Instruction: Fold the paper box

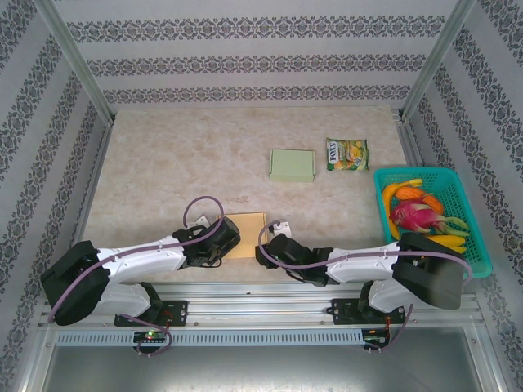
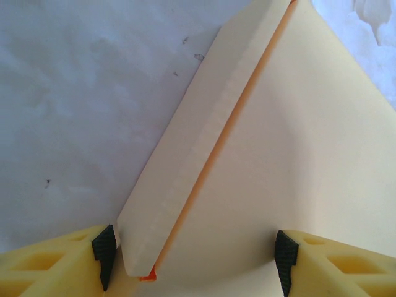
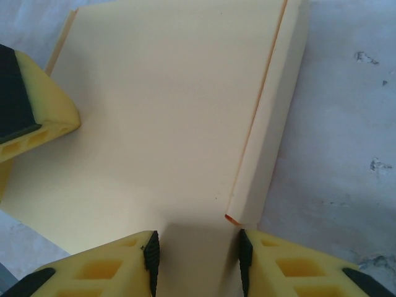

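from the top view the paper box (image 1: pixel 245 231) lies flat low in the centre of the frame on the pale mottled table (image 1: pixel 163 171). the left gripper (image 1: pixel 227 238) sits at its left edge and the right gripper (image 1: pixel 263 251) at its lower right corner.

the box is a smooth, matte cream sheet. two long narrow flaps are folded over, with a thin orange line showing along each crease. in my left wrist view one flap (image 2: pixel 185 167) runs from the top centre down to the bottom left, and its end is just beside the left pad (image 2: pixel 104 253).

the left gripper (image 2: pixel 195 260) is spread wide, with yellow fingers and black ribbed pads, and the box corner lies between them. the right gripper (image 3: pixel 198 253) is narrowed to a slim gap with cream paper in it. the other flap's end (image 3: pixel 236 213) is just above its right pad (image 3: pixel 245 253). i can't tell whether the pads are biting the sheet.
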### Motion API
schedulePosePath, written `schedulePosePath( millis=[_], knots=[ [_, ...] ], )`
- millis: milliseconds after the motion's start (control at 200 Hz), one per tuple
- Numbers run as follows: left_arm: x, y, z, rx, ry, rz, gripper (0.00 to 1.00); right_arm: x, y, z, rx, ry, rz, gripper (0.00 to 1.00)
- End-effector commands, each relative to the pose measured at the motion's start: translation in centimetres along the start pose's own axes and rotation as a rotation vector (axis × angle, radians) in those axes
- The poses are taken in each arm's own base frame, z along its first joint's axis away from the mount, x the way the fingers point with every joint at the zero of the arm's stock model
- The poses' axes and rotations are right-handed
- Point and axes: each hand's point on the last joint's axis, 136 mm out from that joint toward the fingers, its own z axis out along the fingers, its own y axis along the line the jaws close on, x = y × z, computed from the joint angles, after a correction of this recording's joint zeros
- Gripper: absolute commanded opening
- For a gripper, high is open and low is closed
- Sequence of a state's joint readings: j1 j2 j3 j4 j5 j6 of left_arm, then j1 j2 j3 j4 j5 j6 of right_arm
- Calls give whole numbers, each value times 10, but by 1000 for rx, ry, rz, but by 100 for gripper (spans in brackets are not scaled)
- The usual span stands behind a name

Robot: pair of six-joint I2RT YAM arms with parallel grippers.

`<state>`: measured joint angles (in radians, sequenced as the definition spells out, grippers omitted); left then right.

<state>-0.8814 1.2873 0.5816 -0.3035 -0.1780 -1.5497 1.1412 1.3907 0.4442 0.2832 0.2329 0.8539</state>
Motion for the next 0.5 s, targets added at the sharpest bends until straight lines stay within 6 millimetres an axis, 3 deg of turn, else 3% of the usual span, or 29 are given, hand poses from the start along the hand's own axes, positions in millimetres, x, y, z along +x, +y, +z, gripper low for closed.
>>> schedulePosePath(
  millis=[0,495],
  knots=[
    [2,17,5,-52,9,-13,70,17,15,0,-97,67,27,38],
    [-2,20,2,-50,-7,-16,70,22,-3,-3,-26,47,-9,35]
  ],
)
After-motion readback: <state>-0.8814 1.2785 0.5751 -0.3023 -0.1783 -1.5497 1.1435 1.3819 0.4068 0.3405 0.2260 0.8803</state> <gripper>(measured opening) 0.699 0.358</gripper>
